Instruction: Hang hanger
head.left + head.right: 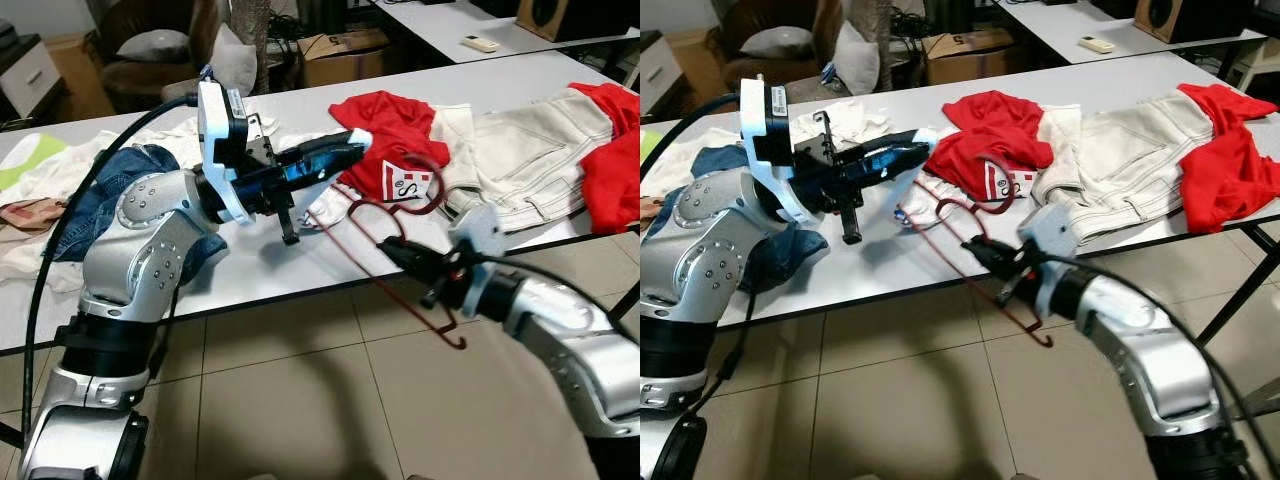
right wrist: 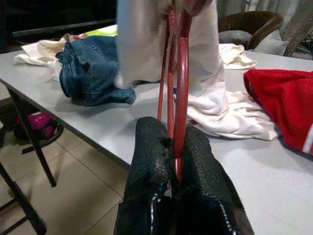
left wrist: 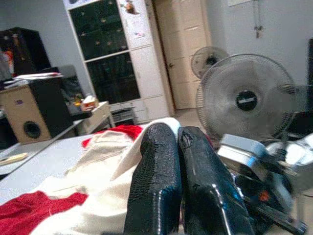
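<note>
A red wire hanger (image 1: 372, 232) slants over the white table's (image 1: 300, 265) front edge, its lower end hanging past the edge. My right gripper (image 1: 388, 243) is shut on the hanger (image 2: 181, 73), which rises between the black fingers (image 2: 151, 161). My left gripper (image 1: 352, 142) is held above the table, shut on a corner of a white garment (image 1: 328, 205). That cloth drapes from the gripper over the hanger's upper part (image 2: 200, 58). In the left wrist view the fingers (image 3: 156, 186) press together with white fabric (image 3: 146, 142) at their tips.
A red shirt (image 1: 385, 125), cream trousers (image 1: 530, 150) and another red cloth (image 1: 610, 170) lie on the table's right side. Blue jeans (image 1: 110, 190) and pale clothes lie at the left. A cardboard box (image 1: 345, 55) and a chair (image 1: 150, 50) stand behind. Tiled floor lies in front.
</note>
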